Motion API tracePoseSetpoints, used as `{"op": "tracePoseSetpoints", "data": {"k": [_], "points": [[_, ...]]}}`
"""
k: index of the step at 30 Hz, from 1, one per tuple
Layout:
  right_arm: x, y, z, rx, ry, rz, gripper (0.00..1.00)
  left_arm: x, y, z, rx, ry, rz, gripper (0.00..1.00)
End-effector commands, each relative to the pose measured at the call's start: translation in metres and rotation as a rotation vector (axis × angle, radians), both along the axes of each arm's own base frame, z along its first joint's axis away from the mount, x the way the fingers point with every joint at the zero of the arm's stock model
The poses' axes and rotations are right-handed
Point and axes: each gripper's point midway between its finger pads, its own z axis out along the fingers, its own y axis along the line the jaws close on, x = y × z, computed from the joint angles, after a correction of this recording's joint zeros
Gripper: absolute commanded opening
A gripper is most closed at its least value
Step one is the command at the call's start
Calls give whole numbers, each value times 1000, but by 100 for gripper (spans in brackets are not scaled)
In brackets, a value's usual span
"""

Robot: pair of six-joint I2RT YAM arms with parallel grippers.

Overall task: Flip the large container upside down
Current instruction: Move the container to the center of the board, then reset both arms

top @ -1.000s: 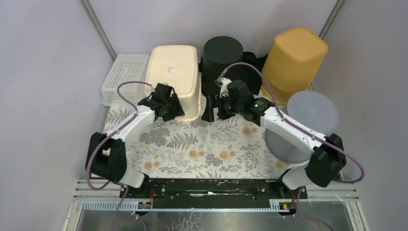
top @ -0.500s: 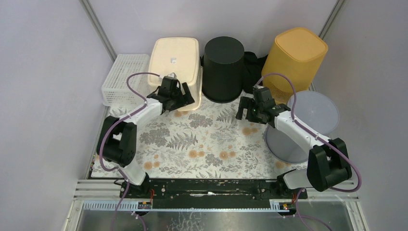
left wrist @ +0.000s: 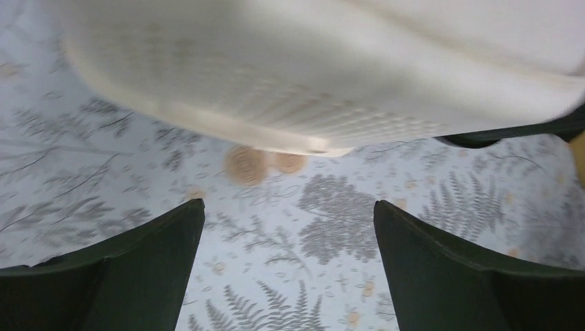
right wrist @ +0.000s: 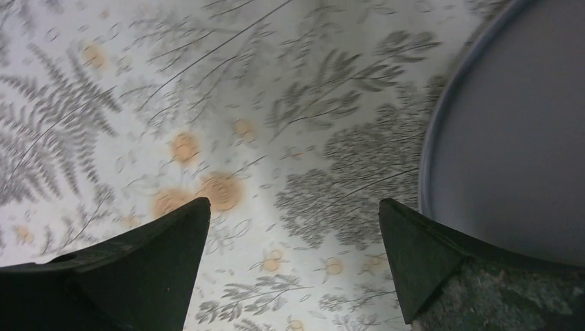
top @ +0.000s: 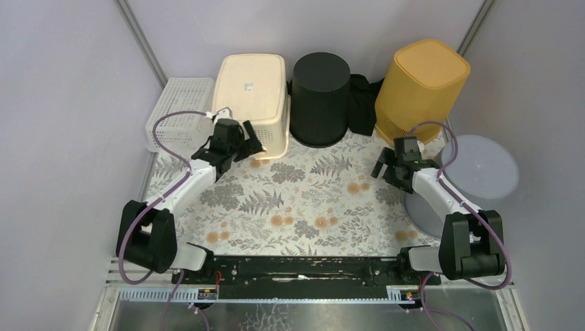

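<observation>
Sitting base-up at upper centre-left of the overhead view, your large cream container (top: 252, 93) is a rectangular plastic tub with rounded corners and perforated walls. Its flared rim is down on the floral cloth (top: 303, 200).

- Left gripper (top: 243, 146): just beside the tub's near right corner, fingers spread wide, pinching nothing. The wrist view shows cloth between the fingers and the rim edge.
- Right gripper (top: 386, 172): mid-right, also spread wide and empty, near the curved rim of a grey translucent tub (top: 483, 165).
- Black round bin (top: 319, 96): close against the container's right side; you cannot tell whether they touch.
- White lattice basket (top: 178, 110): on the container's left.
- Rounded-square yellow bin (top: 419, 86): upper right.
- Patterned cloth lies open between both arms.
</observation>
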Motion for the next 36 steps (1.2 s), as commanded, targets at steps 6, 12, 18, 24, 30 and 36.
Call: {"op": "tracePoseSetpoints", "data": {"k": [6,12,18,24,30,36], "points": [[48,2,40,107,-261,10,99,1,93,28,129,-179,306,100],[71,-14,45,-13,-458,33,99,-12,131,23,262,-222,430,100],[64,-43,52,-178,-662,-12,99,-15,143,24,358,-370,415,100],[64,-64,48,-289,-709,-65,99,-19,149,-2,420,-406,392,100],[64,-85,38,-401,-714,-128,99,-18,145,-35,440,-435,319,100],[53,-99,35,-437,-774,-225,99,-3,147,-41,485,-429,283,100]]}}
